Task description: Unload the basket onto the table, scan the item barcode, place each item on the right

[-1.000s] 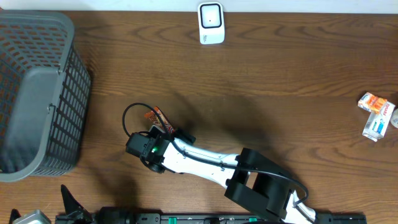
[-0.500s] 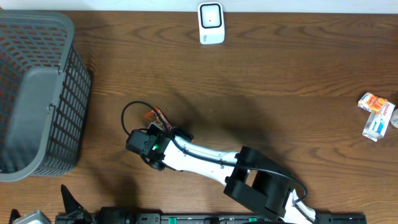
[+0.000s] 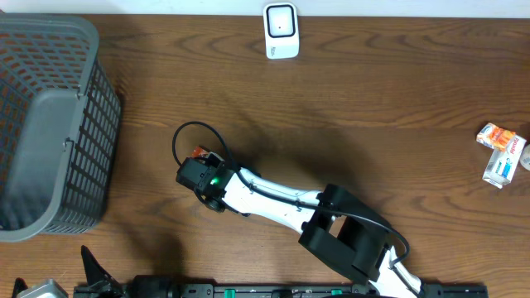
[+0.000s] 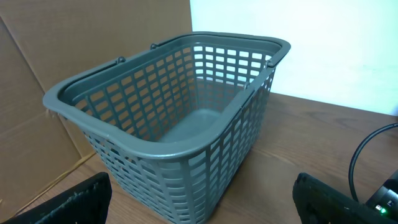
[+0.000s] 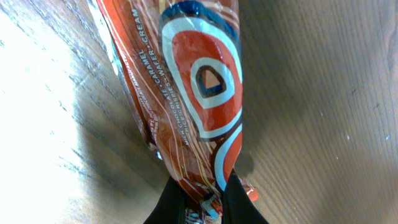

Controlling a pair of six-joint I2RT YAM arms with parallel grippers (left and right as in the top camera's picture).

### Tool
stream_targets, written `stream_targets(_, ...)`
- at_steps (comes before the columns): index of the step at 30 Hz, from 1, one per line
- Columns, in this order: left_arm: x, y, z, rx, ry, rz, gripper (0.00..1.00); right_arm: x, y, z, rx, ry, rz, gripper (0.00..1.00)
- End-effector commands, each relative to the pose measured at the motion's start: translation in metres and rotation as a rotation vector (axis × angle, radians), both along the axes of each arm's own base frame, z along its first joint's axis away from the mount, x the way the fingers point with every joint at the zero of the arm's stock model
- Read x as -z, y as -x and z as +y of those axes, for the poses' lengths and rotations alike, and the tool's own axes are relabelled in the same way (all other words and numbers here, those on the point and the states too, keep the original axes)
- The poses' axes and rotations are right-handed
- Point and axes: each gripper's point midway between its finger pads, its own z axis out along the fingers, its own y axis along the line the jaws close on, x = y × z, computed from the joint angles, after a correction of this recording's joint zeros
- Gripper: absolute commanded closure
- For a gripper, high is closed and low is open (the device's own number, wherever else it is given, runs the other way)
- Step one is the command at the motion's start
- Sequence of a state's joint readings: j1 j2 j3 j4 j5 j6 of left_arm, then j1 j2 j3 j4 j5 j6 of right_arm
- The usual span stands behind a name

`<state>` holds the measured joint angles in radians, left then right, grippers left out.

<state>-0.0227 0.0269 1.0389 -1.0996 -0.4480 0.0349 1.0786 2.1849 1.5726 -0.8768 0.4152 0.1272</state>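
Overhead hides most of the task's thing: the right arm [image 3: 265,199] reaches leftward across the table [image 3: 373,99], and its wrist block sits over the snack wrapper [image 3: 199,152]. Only a small orange corner pokes out, beside a black cable loop [image 3: 184,132], and the claw cannot be made out from above. The right wrist view supplies what is missing. The wrapper lies lengthwise on the wood, orange-red with blue and white rings, its upper end cut off by the frame and its small side print hard to read. At the bottom edge the right gripper [image 5: 200,198] has its black fingers pressed together on the crimped lower end of the wrapper, the fingers themselves cropped. The left wrist view shows the left gripper [image 4: 200,186] spread wide, with only two dark fingertips in the lower corners. Beyond them stands the gray basket [image 4: 155,146], and a green light on the right arm sits at the frame's right edge. Only overhead shows the white scanner [image 3: 281,31] at the table's far edge, well apart from the wrapper. It also shows an orange-and-white pack [image 3: 495,135] touching a white box [image 3: 505,163] at the right edge, both too small to read.
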Motion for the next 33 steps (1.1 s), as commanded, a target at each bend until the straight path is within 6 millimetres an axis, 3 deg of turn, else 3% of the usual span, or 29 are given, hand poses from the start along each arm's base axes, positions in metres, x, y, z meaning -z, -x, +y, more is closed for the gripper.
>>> stream_targets(1,0.0,0.002,0.001,-0.004,-0.015,0.002,0.07,0.008,0.022,0.006,-0.002,-0.027,0.163,0.99)
stream_targets(5,0.0,0.002,0.001,-0.004,-0.015,0.002,0.07,-0.037,0.045,0.032,-0.116,-0.168,0.384,0.99)
stream_targets(7,0.0,0.002,0.001,-0.004,-0.015,0.002,0.07,-0.071,0.067,0.045,-0.243,-0.308,0.579,0.99)
stream_targets(8,0.0,0.002,0.001,-0.004,-0.015,0.002,0.07,-0.076,0.07,0.046,-0.257,-0.332,0.608,0.99)
stream_targets(10,0.0,0.002,0.001,-0.004,-0.015,0.002,0.07,-0.105,0.09,0.051,-0.334,-0.524,0.841,0.99)
stream_targets(17,0.0,0.002,0.001,-0.004,-0.015,0.002,0.07,-0.102,0.066,0.017,-0.147,-0.761,1.063,0.99)
stream_targets(19,0.0,0.002,0.001,-0.004,-0.016,0.002,0.07,-0.096,0.057,0.005,-0.076,-0.792,1.091,0.95)
stream_targets(22,0.0,0.002,0.001,-0.004,-0.015,0.002,0.07,-0.09,0.04,-0.014,0.083,-0.805,1.114,0.96)
stream_targets(25,0.0,0.002,0.001,-0.004,-0.015,0.002,0.07,-0.1,0.021,-0.026,0.231,-0.901,1.164,0.98)
stream_targets(26,0.0,0.002,0.001,-0.004,-0.015,0.002,0.07,-0.104,0.014,-0.029,0.28,-0.939,1.182,0.86)
stream_targets(27,0.0,0.002,0.001,-0.004,-0.015,0.002,0.07,-0.106,0.007,-0.034,0.336,-0.954,1.19,0.69)
stream_targets(28,0.0,0.002,0.001,-0.004,-0.015,0.002,0.07,-0.105,-0.001,-0.041,0.407,-0.953,1.189,0.22)
stream_targets(29,0.0,0.002,0.001,-0.004,-0.015,0.002,0.07,-0.102,-0.007,-0.047,0.444,-0.947,1.178,0.01)
stream_targets(33,0.0,0.002,0.001,-0.004,-0.015,0.002,0.07,-0.077,-0.031,-0.089,0.666,-0.816,1.073,0.01)
